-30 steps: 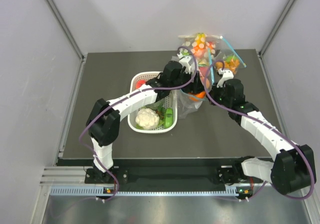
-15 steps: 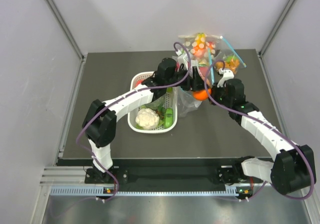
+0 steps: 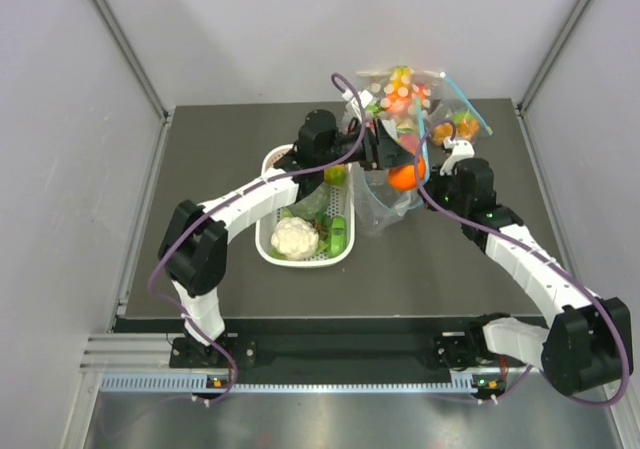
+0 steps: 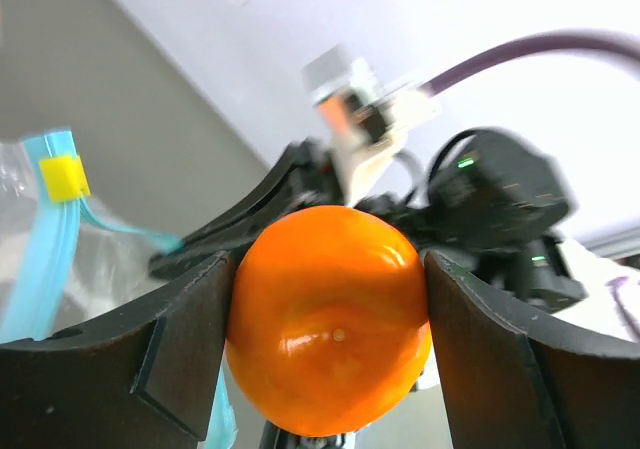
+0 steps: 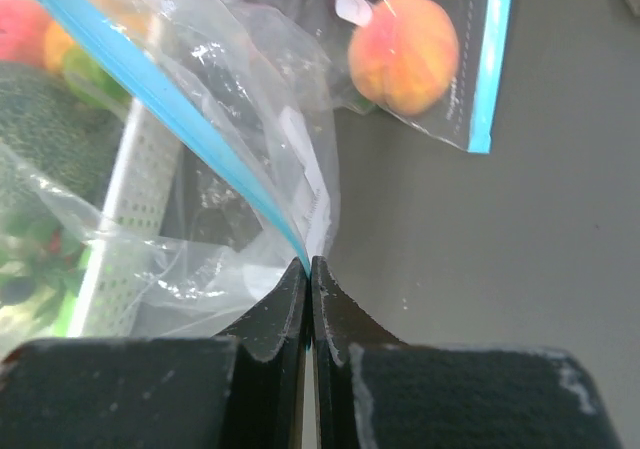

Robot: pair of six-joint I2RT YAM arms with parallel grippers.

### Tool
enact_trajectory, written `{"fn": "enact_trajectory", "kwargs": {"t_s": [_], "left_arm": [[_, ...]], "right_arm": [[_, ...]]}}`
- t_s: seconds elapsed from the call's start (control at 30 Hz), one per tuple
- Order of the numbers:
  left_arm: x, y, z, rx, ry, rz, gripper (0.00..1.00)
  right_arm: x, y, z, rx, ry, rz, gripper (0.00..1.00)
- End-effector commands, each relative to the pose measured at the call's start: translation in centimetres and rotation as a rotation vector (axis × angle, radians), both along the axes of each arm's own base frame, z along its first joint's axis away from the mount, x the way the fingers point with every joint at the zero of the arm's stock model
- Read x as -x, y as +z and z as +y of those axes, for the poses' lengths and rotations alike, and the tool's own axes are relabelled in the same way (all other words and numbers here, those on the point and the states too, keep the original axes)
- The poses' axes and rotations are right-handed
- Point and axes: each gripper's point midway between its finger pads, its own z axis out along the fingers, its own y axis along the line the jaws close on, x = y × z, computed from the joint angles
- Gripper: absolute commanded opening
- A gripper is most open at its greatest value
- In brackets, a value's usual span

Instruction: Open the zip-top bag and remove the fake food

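The task looks well advanced. The zip-top bag (image 3: pixel 385 207) is open, sagging on the counter (image 3: pixel 220 269) just right of the white basket (image 3: pixel 300 262), a little above the middle of the overhead view. The right end effector (image 5: pixel 308 269) is clenched on the bag's edge, pinching the plastic where the light-blue zip strip (image 5: pixel 150 89) runs down into its tips, so the mouth is held up and apart.

The left end effector (image 4: pixel 330 349) is clamped on the round orange fruit (image 3: pixel 405 176), one finger pressed to each side. Overhead, the fruit sits at the top of the bag and appears raised to or just above its mouth. The white cauliflower piece (image 3: pixel 294 236) and the green vegetable (image 3: pixel 341 234) lie in the basket, near its lower end.

By my reading, what remains is to carry the orange across and set it down. I cannot tell through the crumpled plastic whether the bag holds anything more.

The counter is a dark grey matte sheet, and two other clear bags of toy fruit (image 3: pixel 405 94) lie at its upper right edge. Plain pale panels close in the left, right and far sides, and a metal rail (image 3: pixel 150 354) runs along the bottom of the frame.
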Motion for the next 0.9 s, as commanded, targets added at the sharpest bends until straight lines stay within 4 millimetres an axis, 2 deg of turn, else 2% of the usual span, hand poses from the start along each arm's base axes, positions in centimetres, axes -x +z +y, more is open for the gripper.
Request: {"fn": "enact_trajectory", "kwargs": {"t_s": [0.0,0.23,0.37,0.47,0.57,0.6,0.63,0.67,0.7,0.73,0.8,0.83,0.87], "left_arm": [[1.0,8.0,1.0,0.198,-0.052,-0.134,0.18],[2.6,10.2,0.9,0.278,-0.124,-0.134,0.18],[3.7,12.2,1.5,0.322,-0.158,-0.161,0.18],[4.4,14.7,2.6,0.341,-0.137,-0.242,0.18],[2.8,13.7,3.4,0.23,-0.039,-0.298,0.18],[1.6,12.6,4.1,0.145,0.051,-0.252,0.18],[0.6,12.1,4.9,0.076,0.114,-0.337,0.18],[0.0,12.7,6.2,0.037,0.192,-0.374,0.18],[-1.8,10.8,7.7,-0.068,0.319,-0.343,0.18],[-2.5,10.6,8.8,-0.116,0.389,-0.367,0.18],[-3.0,9.3,11.2,-0.225,0.487,-0.411,0.18],[-4.0,7.1,12.9,-0.325,0.569,-0.399,0.18],[-3.9,6.8,14.0,-0.359,0.605,-0.405,0.18]], "right_arm": [[0.2,-0.1,-1.2,0.024,-0.03,0.002,0.0],[-0.1,0.2,-0.9,0.017,-0.024,-0.002,0.0],[-0.1,0.3,-1.0,0.016,-0.026,-0.004,0.0],[-0.1,0.5,-1.1,0.02,-0.03,-0.007,0.0],[0.0,0.9,-1.2,0.019,-0.031,-0.013,0.0],[0.0,1.2,-1.2,0.02,-0.032,-0.019,0.0],[0.1,1.5,-1.4,0.021,-0.034,-0.025,0.0],[0.2,1.7,-1.5,0.021,-0.037,-0.028,0.0],[0.1,1.9,-1.5,0.023,-0.037,-0.033,0.0],[0.2,2.2,-1.7,0.024,-0.04,-0.037,0.0],[0.2,2.7,-1.8,0.024,-0.044,-0.046,0.0],[0.3,3.0,-1.9,0.027,-0.042,-0.051,0.0],[0.2,3.5,-2.0,0.029,-0.047,-0.061,0.0]]}}
